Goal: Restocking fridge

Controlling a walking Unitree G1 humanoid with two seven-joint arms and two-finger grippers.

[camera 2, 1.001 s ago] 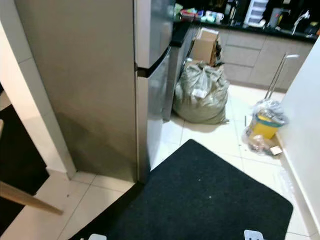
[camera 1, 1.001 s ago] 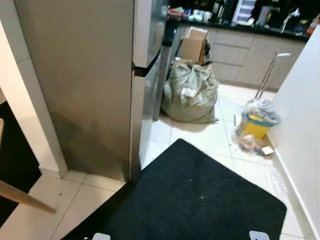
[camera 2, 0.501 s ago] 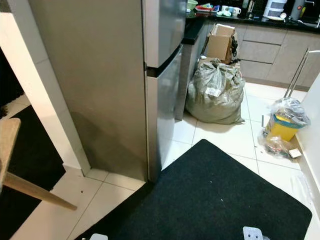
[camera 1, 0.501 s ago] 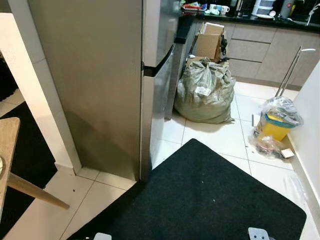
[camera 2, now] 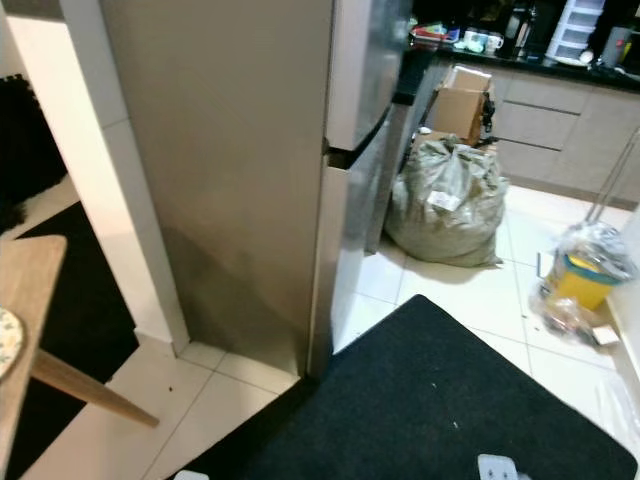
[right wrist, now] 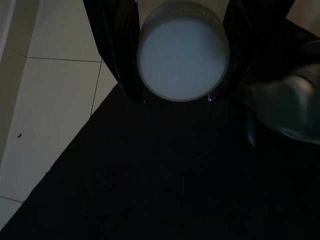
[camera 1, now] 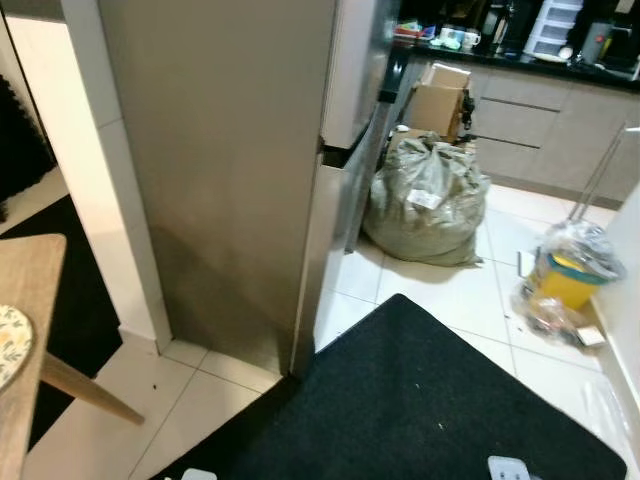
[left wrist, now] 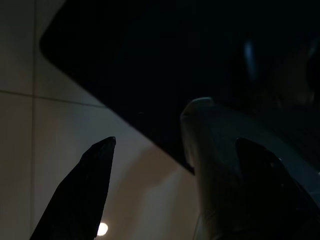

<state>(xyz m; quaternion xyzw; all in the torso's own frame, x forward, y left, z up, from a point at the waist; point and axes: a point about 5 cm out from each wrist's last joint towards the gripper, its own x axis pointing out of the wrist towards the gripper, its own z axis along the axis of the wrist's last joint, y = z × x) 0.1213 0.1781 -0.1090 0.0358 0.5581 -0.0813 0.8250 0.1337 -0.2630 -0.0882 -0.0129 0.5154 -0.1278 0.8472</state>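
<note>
The right gripper hangs over the black floor mat with its fingers clamped on either side of a round white container, seen end-on as a smooth pale disc; what it holds inside cannot be told. The left gripper has its two dark pointed fingers spread apart and holding nothing, above pale tiled floor and the mat's edge.

Ahead stands the tall fridge, its brushed metal side broad and flat, both doors closed with a dark seam between the upper and lower one. Beyond it a bulging grey-green sack, tied at the top and bearing a white label, sits on the glossy white tiles. Behind the sack is an open cardboard box. Near the right wall a yellow bucket is wrapped in crumpled clear plastic. A dark counter at the back carries cups and white drawers. A pale wooden table corner shows at left
</note>
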